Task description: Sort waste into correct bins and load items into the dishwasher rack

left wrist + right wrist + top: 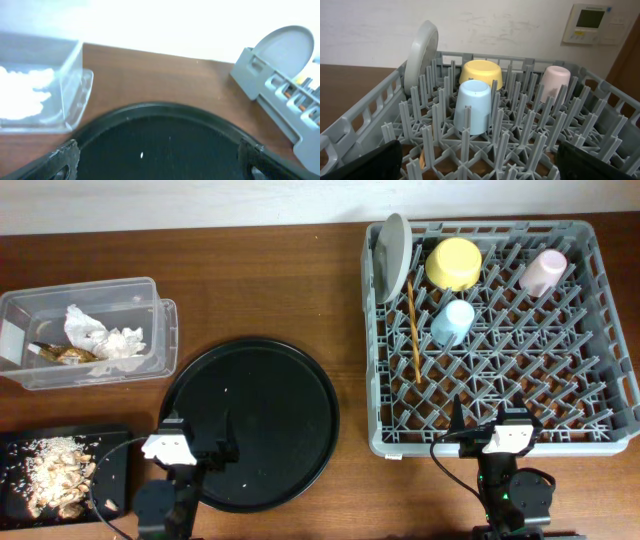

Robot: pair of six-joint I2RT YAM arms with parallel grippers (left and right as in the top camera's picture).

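Note:
The grey dishwasher rack (606,330) holds the pale-grey plate (392,255) on edge, the yellow bowl (455,263), pink cup (543,272), light-blue cup (452,322) and wooden chopsticks (413,330). White tissue (108,336) and a gold-brown wrapper (66,353) lie in the clear tub (166,330). Beige scraps (58,470) lie in the black bin (112,448). My left gripper (200,438) (159,161) hangs open and empty over the near side of the round black tray (270,405). My right gripper (490,420) (480,167) stands open and empty over the rack's front pegs, facing the light-blue cup (474,107).
The round black tray (150,130) carries only a few tiny white specks. The clear tub (70,85) stands to its far left and the rack's corner (280,115) to its far right. Bare brown table lies between tray and rack.

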